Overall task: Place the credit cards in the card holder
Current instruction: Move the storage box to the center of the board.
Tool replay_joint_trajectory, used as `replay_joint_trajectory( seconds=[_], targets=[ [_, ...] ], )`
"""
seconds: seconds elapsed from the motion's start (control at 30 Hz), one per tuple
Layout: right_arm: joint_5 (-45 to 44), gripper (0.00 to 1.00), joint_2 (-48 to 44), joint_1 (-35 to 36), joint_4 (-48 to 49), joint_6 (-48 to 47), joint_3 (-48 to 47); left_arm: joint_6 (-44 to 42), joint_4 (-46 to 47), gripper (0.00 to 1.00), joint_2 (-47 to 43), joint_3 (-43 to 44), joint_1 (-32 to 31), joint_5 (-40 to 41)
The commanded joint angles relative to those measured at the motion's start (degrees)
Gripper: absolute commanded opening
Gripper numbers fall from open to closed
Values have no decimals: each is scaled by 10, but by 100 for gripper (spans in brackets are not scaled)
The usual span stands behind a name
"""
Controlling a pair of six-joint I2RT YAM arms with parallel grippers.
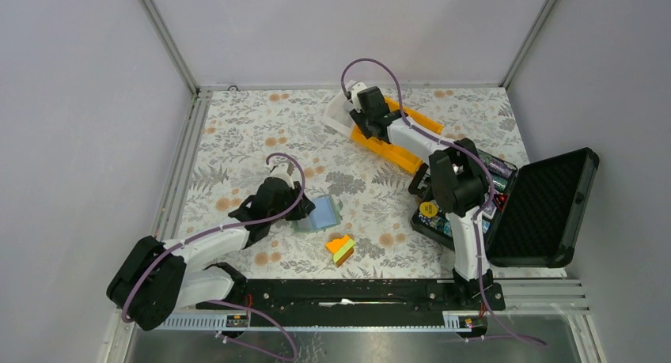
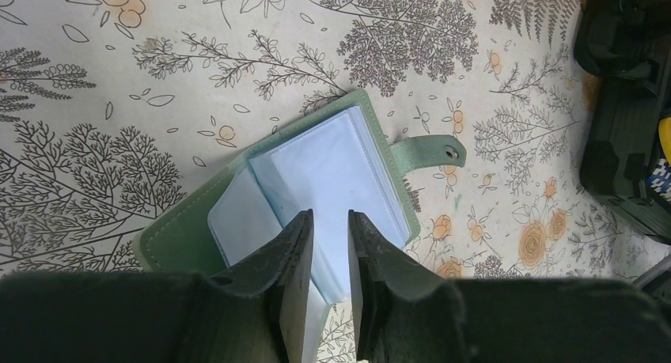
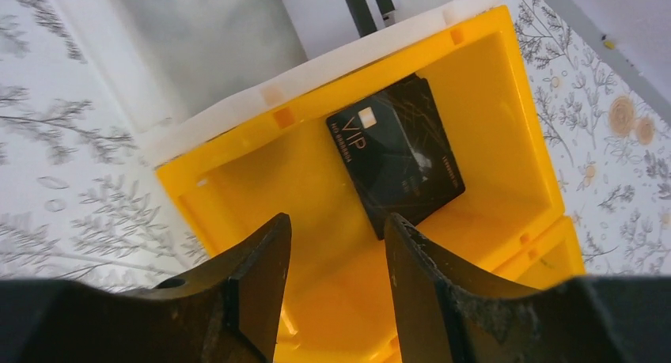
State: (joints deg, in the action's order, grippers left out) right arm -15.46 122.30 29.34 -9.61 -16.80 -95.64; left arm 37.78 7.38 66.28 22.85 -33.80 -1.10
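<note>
The card holder [image 2: 332,165] lies open on the floral tabletop, grey-green outside with light-blue clear pockets and a snap tab [image 2: 431,151]. My left gripper [image 2: 330,217] hovers over its inner panel, jaws a narrow gap apart with only the blue pocket showing between them. In the top view the card holder [image 1: 323,213] sits just right of that gripper [image 1: 299,195]. One black credit card [image 3: 396,153] marked VIP leans against the far wall inside a yellow tray [image 3: 490,78]. My right gripper [image 3: 336,221] is open over the tray, its right fingertip [image 3: 393,224] at the card's near corner. The edge of another black card shows from under the VIP card.
An orange-yellow-green wedge block [image 1: 341,249] lies near the front. A big black foam-lined case [image 1: 546,209] stands open at the right, with poker chips [image 1: 431,211] in its base. The yellow tray [image 1: 396,145] runs diagonally across the back, under the right arm.
</note>
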Motion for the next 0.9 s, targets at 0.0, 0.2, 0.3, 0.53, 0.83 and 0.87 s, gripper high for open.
replay_joint_trajectory(
  seconds=[0.0,0.2,0.3,0.53,0.83,0.87],
  targets=[
    [-34,54,34,-17,-18,-58,-61,-6,32,25,-12,-3,3,-7],
    [-17,53,66,-31,-29,-81,-81,-12,38,25,-4,-3,3,-12],
    [5,53,78,-37,-33,-88,-82,-10,39,24,-8,-4,3,-14],
    [28,58,104,-41,-33,-105,-93,-11,33,24,-16,-5,6,-8],
    [11,58,143,-45,-23,-149,-115,-5,33,24,-17,-10,8,-8],
    [9,57,144,-45,-16,-156,-109,-5,33,24,-18,-10,9,-8]
  ],
)
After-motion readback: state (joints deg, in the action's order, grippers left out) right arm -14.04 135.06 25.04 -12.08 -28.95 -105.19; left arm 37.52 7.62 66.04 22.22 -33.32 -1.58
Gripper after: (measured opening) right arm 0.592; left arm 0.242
